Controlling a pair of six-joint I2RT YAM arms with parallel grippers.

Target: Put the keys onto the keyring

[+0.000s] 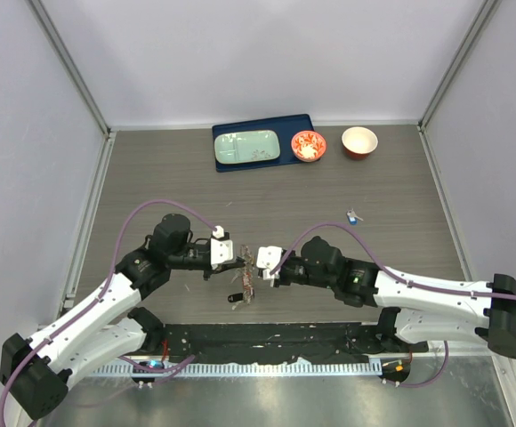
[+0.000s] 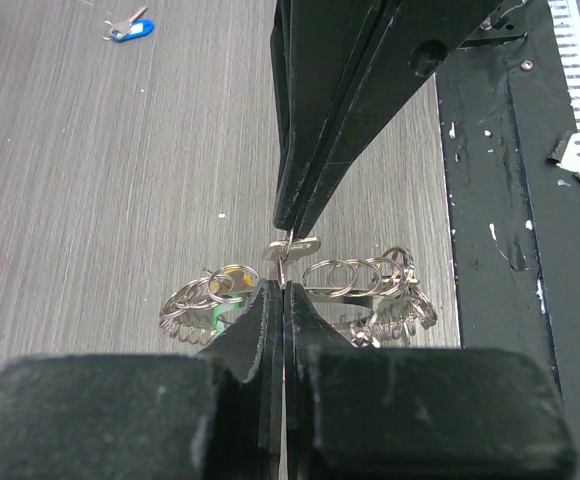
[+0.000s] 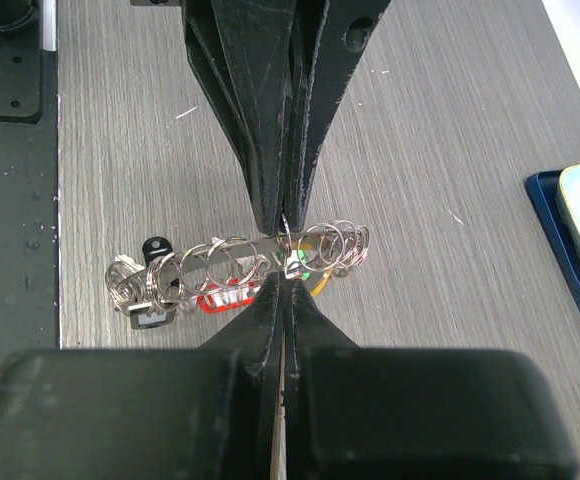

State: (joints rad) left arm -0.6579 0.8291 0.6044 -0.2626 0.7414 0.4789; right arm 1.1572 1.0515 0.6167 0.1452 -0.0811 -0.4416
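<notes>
You would have found the left gripper (image 1: 247,259) and right gripper (image 1: 258,262) tip to tip, each pressed shut on the rim of the keyring (image 3: 232,262), near the table's (image 1: 400,178) front edge. Several keys (image 3: 225,298) already hung from it. One blue key (image 1: 354,215) lay well apart on the table, not yet attached.

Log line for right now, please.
left gripper shut | right gripper shut | tips nearly meeting at keyring | blue key apart on table
</notes>
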